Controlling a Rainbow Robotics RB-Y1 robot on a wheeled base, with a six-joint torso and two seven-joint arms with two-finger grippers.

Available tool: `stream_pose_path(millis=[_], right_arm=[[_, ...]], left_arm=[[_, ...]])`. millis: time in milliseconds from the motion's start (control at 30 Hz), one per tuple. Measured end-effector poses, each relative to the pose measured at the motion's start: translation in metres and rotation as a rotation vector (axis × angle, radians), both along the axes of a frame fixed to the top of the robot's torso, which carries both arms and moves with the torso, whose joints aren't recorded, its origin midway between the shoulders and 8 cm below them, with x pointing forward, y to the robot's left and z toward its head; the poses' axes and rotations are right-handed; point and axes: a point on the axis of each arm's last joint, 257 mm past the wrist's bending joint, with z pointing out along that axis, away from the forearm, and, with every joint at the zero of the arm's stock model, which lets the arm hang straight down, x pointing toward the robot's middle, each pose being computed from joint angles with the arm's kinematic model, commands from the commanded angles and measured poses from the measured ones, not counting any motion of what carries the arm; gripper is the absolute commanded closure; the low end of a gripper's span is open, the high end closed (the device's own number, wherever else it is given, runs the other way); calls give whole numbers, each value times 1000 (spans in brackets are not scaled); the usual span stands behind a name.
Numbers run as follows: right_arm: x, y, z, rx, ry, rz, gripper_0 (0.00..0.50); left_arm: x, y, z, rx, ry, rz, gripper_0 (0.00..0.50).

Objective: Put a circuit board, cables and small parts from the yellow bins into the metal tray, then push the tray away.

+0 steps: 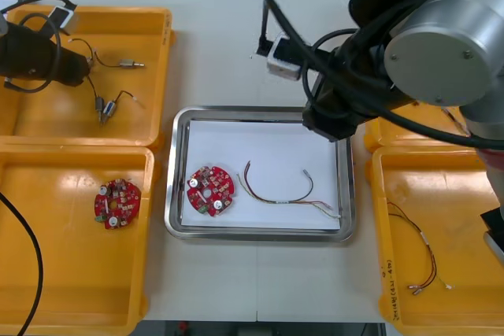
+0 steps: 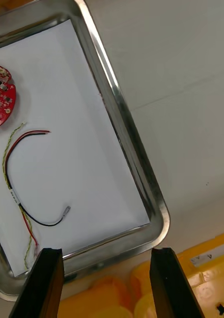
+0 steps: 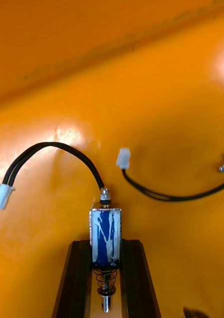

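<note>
Part [image 3: 106, 233] with black lead [image 3: 57, 148]: clenched in your left hand [image 3: 106, 244], inside far left bin [image 1: 94, 12]. Tray [image 1: 260, 110] mid-desk [image 1: 220, 45] holds board [image 1: 210, 190] and red-yellow cable [image 1: 279, 196]. Your right hand [image 2: 107, 252] released, over tray's far right corner.

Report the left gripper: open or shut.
Shut on a small metal part, clamped between left gripper fingers over a yellow bin. Right gripper open by the tray.

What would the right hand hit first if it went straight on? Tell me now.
Probably the tray rim near its corner; the open right hand points there. Depth is unclear.
</note>
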Motion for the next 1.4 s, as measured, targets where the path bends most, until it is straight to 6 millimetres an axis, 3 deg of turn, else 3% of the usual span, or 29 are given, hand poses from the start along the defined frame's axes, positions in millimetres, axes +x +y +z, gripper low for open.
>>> stream_pose_path(millis=[200,367,500,700,1000,1200,1400], right_arm=[[15,-45,17,59,-17,-111,0],[23,-82,27,107,-29,-204,0],[26,-111,33,141,-37,-273,0],[28,-148,37,191,-38,-365,0],[37,-193,35,233,0,-478,0],[44,-221,32,184,-11,-512,0],[47,-248,19,97,12,-472,0]], left_arm=[[-10,14,7,56,36,-16,500],[-16,14,35,175,39,-64,500],[-23,1,53,139,45,-19,500],[-40,-14,60,-22,105,144,500],[-77,-43,70,67,148,57,500],[-98,-77,74,138,175,-11,500],[-112,-117,80,81,184,38,500]])
